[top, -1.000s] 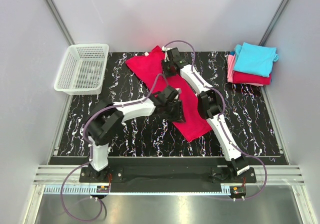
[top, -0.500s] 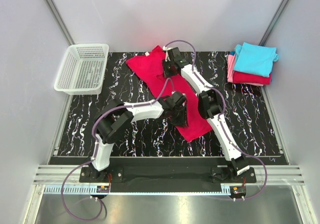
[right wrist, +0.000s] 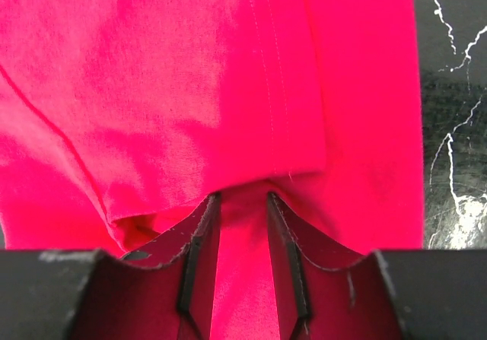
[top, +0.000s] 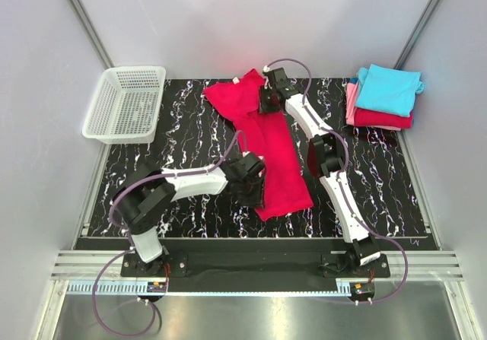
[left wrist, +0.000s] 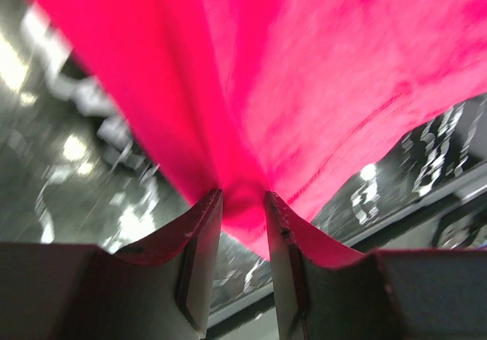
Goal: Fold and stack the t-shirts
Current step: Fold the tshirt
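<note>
A crimson-red t-shirt [top: 278, 154] lies stretched along the middle of the black marbled table, its far end bunched near the back edge. My left gripper [top: 255, 195] is part open at the shirt's near left corner; in the left wrist view the cloth [left wrist: 319, 89] shows between the parted fingertips [left wrist: 243, 203] and lies on the table. My right gripper [top: 266, 104] is part open at a fold at the shirt's far end [right wrist: 190, 89], with cloth running between its jaws [right wrist: 242, 203]. A stack of folded t-shirts, turquoise [top: 388, 87] over red [top: 384, 118] and pink [top: 351, 100], sits at the back right.
A white mesh basket [top: 125, 104] stands at the back left corner. Grey walls close in the table on three sides. The table's front rail [top: 251, 243] runs just behind the arm bases.
The left gripper pulled the shirt's near corner back and to the left, while the right gripper shifted slightly right. The shirt swung from a diagonal to nearly straight and taut.
</note>
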Robot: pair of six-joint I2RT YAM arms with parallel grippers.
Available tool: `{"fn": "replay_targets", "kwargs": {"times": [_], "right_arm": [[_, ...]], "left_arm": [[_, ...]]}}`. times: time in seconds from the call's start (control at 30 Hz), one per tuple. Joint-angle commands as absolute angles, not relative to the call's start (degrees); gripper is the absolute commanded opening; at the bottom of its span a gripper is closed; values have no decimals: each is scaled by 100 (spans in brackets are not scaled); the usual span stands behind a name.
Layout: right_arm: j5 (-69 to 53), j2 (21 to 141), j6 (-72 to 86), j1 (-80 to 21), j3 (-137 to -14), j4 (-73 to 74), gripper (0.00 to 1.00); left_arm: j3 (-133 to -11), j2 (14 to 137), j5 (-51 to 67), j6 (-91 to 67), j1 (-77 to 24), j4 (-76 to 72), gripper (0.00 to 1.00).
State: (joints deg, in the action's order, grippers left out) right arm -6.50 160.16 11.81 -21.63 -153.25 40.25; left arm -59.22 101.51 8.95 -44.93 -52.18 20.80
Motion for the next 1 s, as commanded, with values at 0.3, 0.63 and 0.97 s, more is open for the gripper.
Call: {"fn": "replay_targets", "kwargs": {"times": [0.3,0.63,0.97], "right_arm": [[-614,16032,2153,-1951,-15056,4465,33],[-993,15513,2109,-2144,-14309,4438,23],[-773,15196,1925,-2391,-13790,4500,21]], "left_arm": [[-4272,8737,1178,-4465,-5440,3199,37],[-4209,7910,941,-4650,-5546,3261,38],[-5809,7989,238,-4386,-5634,2998,41]]}}
